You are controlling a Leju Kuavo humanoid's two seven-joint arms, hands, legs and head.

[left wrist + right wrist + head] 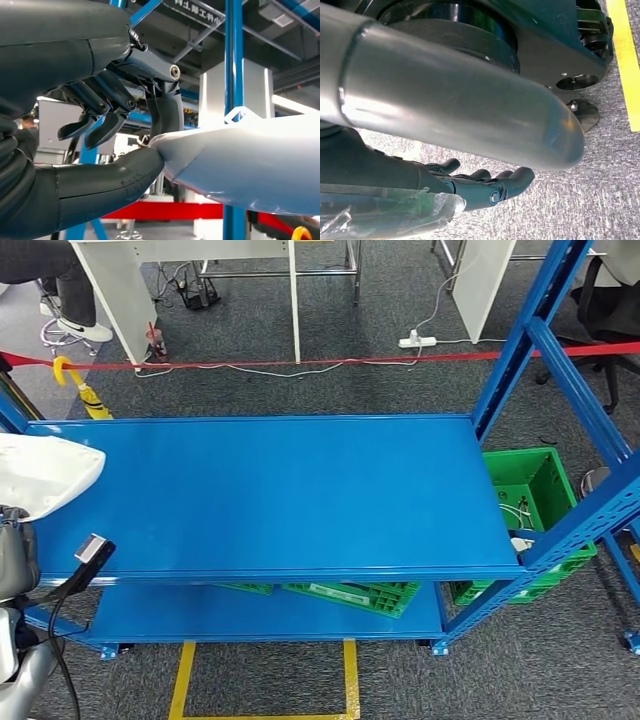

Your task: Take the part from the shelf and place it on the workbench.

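At the left edge of the head view, the part [41, 472] juts in over the near left end of the blue shelf [287, 495]: a smooth, glossy white piece with a broad rounded body that tapers toward one end, its surface plain and unmarked. Most of it is cut off by the frame, so its full outline cannot be made out. The left wrist view shows it from close up, bright and partly washed out by glare, narrowing to a blunt tip that sits between the thick grey thumb [109, 182] and a dark finger [166, 112] of the left hand [124, 135]; that pair pinches the tip, while the other fingers curl loosely beside it without touching. Whether the part rests on the shelf surface or is held just above it cannot be told. Beneath the right arm, in the right wrist view, the right hand [486, 185] hangs over grey carpet [584, 200] with its fingers stretched out side by side, holding nothing; a large silver tube of the robot's own body hides much of it. Green crates [528, 490] sit under and beside the shelf's right end.
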